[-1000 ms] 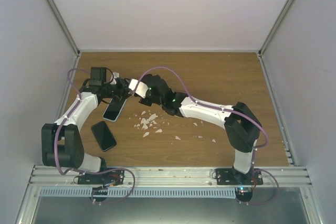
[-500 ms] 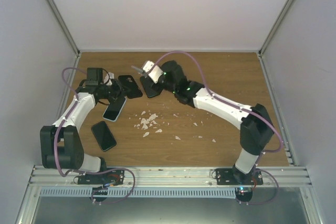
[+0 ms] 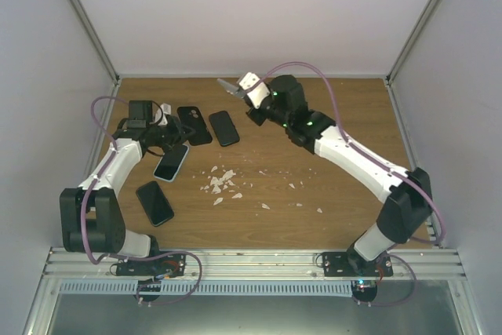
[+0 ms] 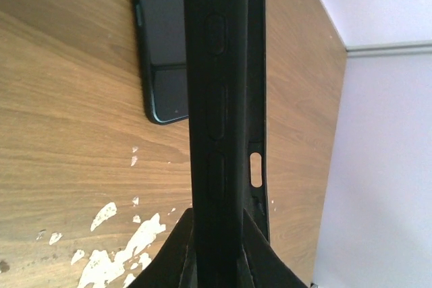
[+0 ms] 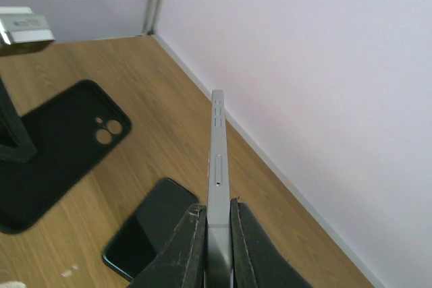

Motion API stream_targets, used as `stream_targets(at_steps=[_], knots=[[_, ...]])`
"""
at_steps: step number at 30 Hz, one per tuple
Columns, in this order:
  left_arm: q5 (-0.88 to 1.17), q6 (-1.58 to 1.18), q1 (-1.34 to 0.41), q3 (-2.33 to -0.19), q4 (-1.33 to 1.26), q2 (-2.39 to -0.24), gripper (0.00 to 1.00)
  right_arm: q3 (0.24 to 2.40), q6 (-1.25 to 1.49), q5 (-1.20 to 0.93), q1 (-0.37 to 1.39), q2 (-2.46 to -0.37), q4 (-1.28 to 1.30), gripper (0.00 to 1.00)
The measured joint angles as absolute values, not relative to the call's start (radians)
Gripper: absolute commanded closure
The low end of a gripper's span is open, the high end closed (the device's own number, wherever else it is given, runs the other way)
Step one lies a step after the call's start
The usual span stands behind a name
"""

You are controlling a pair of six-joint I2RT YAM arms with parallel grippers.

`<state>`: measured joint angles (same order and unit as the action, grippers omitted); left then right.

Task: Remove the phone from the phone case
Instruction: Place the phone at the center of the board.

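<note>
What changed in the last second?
The right fingers, clamped on the thin silver phone, swung away toward the far right, clear of the black phone case. A dark phone lying beside the case is now uncovered. The left fingers kept hold of the case; the pale-rimmed phone, the glossy black phone near the left arm and the white flecks stayed put.

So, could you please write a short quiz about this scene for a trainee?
1. True or false: the phone in the right jaws sits inside the black case.
2. What do the left jaws hold? A) a phone B) the black case C) nothing
3. In the top view, which jaws are nearer the back wall?
Key: 1 false; 2 B; 3 the right jaws.
</note>
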<state>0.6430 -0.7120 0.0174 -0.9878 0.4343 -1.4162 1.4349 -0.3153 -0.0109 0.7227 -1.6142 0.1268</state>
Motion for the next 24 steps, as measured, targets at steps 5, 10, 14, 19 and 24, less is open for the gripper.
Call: stream_targets(at_steps=[5,10,14,19,24], knots=[[0.672,-0.674,-0.001,-0.988,0.405,-1.411,1.00,1.363,-0.339,-0.026,0.636,-1.489,0.159,0.99],[0.691,-0.661,-0.028,-0.988,0.389,-1.404,1.00,1.255,-0.370,-0.028,0.558,-1.382,0.164,1.00],[0.707,-0.643,-0.033,-0.990,0.377,-1.403,1.00,1.158,-0.396,-0.029,0.484,-1.317,0.181,1.00],[0.745,-0.630,-0.034,-1.000,0.351,-1.408,1.00,1.039,-0.439,-0.033,0.373,-1.233,0.196,0.99],[0.771,-0.632,-0.037,-1.020,0.313,-1.426,1.00,0.925,-0.505,-0.030,0.261,-1.163,0.173,0.99]])
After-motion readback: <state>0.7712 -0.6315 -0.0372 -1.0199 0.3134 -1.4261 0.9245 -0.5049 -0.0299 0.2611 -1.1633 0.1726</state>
